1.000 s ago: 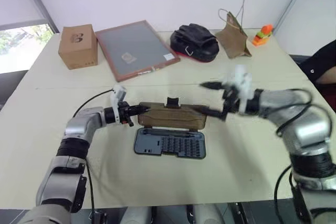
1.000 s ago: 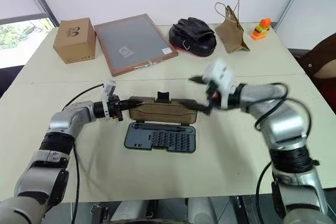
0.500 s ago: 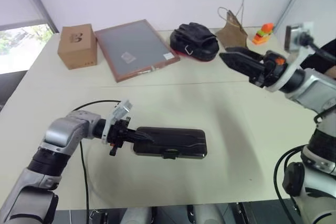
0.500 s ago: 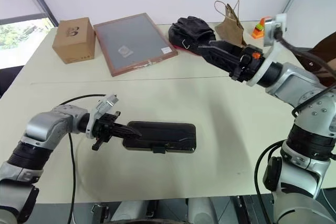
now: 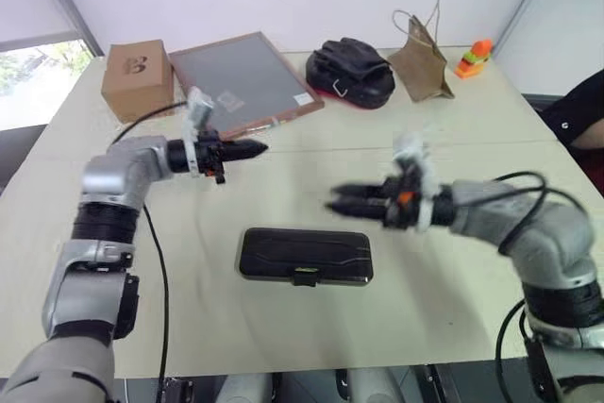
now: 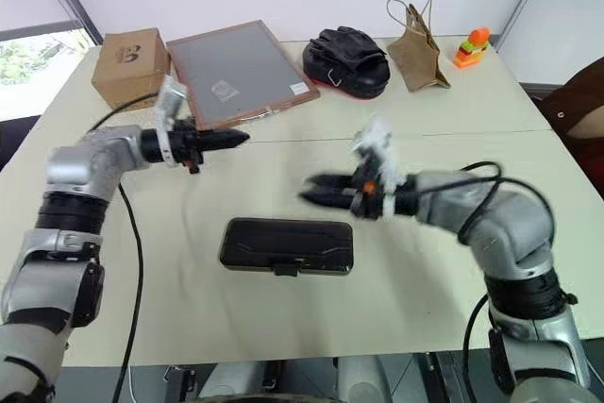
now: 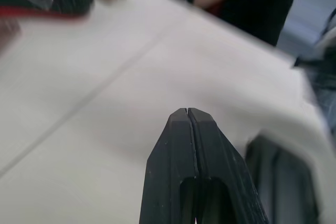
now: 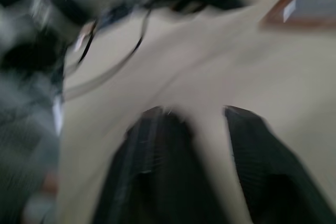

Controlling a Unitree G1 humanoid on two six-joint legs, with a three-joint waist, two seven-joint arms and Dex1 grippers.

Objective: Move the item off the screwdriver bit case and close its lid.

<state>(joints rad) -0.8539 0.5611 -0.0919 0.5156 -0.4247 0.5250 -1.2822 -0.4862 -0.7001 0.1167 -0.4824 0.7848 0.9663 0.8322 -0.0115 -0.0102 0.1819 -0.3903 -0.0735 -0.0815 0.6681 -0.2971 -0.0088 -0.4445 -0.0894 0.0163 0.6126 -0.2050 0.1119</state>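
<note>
The black screwdriver bit case [image 5: 304, 257] lies flat on the table with its lid down and nothing on top of it. My left gripper [image 5: 257, 148] is shut and empty; it hangs above the table, behind and to the left of the case. In the left wrist view its fingertips [image 7: 187, 113] are pressed together. My right gripper [image 5: 338, 201] hovers just behind the case's right half, pointing left. In the right wrist view its fingers [image 8: 152, 166] stand apart with nothing between them.
Along the back of the table are a cardboard box [image 5: 139, 80], a framed grey board [image 5: 243, 84], a black bag [image 5: 351, 71], a brown paper bag [image 5: 420, 61] and an orange toy [image 5: 473, 58]. A person's sleeve [image 5: 585, 118] shows at the right edge.
The case's lid went from raised to shut. My left gripper then left the case's left end, moving up. My right gripper moved a short way at the same height to just behind the case.
</note>
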